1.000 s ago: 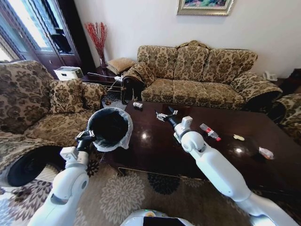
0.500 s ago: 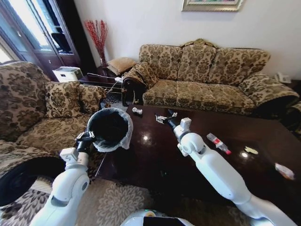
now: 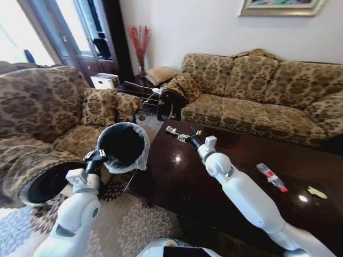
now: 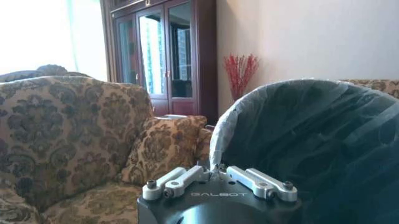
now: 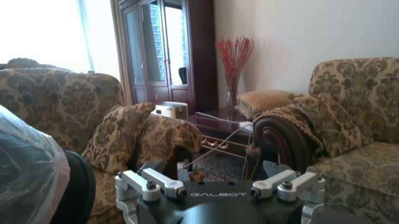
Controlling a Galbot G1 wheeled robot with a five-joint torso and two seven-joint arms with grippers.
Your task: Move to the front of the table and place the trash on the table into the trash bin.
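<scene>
The trash bin [image 3: 124,143], black with a translucent white bag over its rim, hangs tilted off the table's left end. My left gripper [image 3: 98,155] is shut on its rim; in the left wrist view the fingers [image 4: 187,176] meet at the bag edge beside the bin [image 4: 311,140]. My right gripper [image 3: 184,137] is open over the far left part of the dark glossy table [image 3: 182,182]. A small wrapper [image 3: 171,130] lies just beyond it. A clear bottle with a red cap [image 3: 271,177] and a yellowish scrap [image 3: 317,193] lie at the right.
Patterned sofas stand behind the table [image 3: 257,91] and to the left [image 3: 48,118]. A dark cabinet [image 3: 86,37], a white box [image 3: 104,80] and a vase of red twigs [image 3: 139,43] fill the far corner. A floral rug [image 3: 123,225] covers the near floor.
The whole head view has shifted: the room and the table's things slid right, so the camera turned left. Both arms hold the same pose, with the bin still in the left gripper.
</scene>
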